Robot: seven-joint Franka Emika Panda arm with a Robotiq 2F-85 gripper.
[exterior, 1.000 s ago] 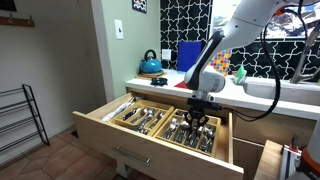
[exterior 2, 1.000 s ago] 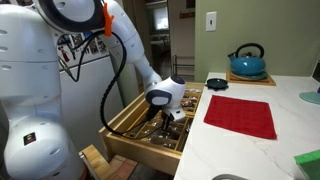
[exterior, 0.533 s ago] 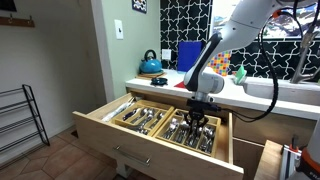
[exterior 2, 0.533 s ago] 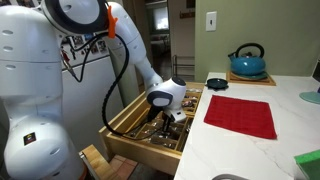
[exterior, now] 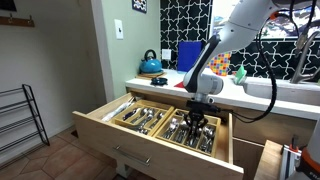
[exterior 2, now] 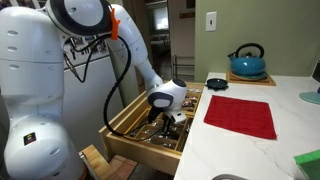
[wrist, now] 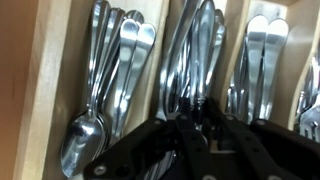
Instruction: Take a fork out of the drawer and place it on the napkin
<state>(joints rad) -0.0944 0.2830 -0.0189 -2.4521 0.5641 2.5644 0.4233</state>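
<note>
The pale-wood drawer (exterior: 128, 140) stands pulled open under the counter, with two divider trays of silver cutlery; it also shows in an exterior view (exterior 2: 128, 136). My gripper (exterior: 196, 119) is down in the right-hand tray, also seen in an exterior view (exterior 2: 165, 122). In the wrist view my gripper's fingers (wrist: 190, 122) are still closing on a slim silver handle in the middle compartment, which looks like a fork (wrist: 196, 60); its head is hard to make out. The red napkin (exterior 2: 240, 116) lies flat and bare on the white counter.
A blue kettle (exterior 2: 247, 62) and a small black dish (exterior 2: 216, 83) stand behind the napkin. A blue board (exterior: 188, 55) and a patterned box (exterior: 238, 73) are on the counter. Spoons (wrist: 88, 130) fill the neighbouring compartment. A wire rack (exterior: 20, 118) stands on the floor.
</note>
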